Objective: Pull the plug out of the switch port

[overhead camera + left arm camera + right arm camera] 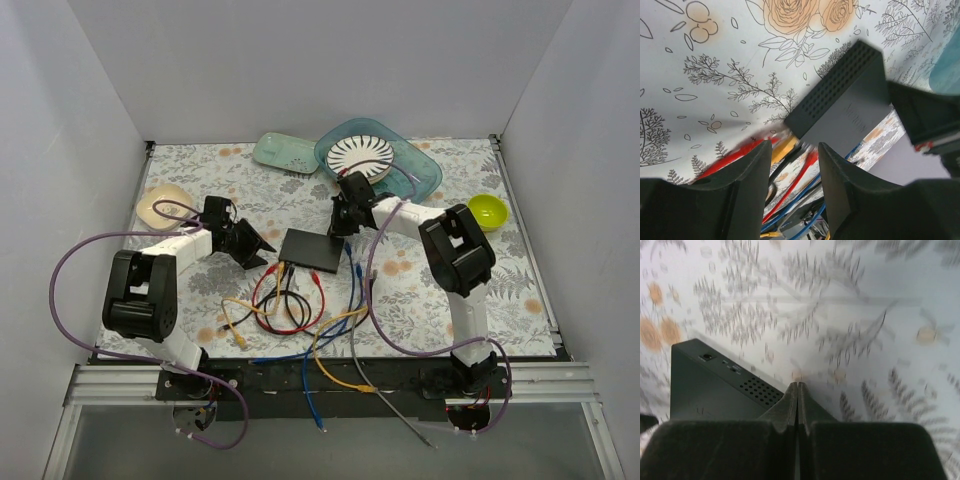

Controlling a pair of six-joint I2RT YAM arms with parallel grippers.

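Black switch (312, 250) mid-table, long axis left to right and slightly skewed, sockets facing the arm bases, cables (285, 290) plugged near its left end, left gripper (795, 155) spread apart beside them, right gripper (797, 390) pinched empty over its far edge.

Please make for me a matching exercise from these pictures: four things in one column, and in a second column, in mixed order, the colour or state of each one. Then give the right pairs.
Column one
1. left tool
2. right tool
3. switch
4. small bowl at the far right

Column two
a. yellow-green
b. cables plugged into it
c. open
d. shut

Right pairs: 1-c, 2-d, 3-b, 4-a.
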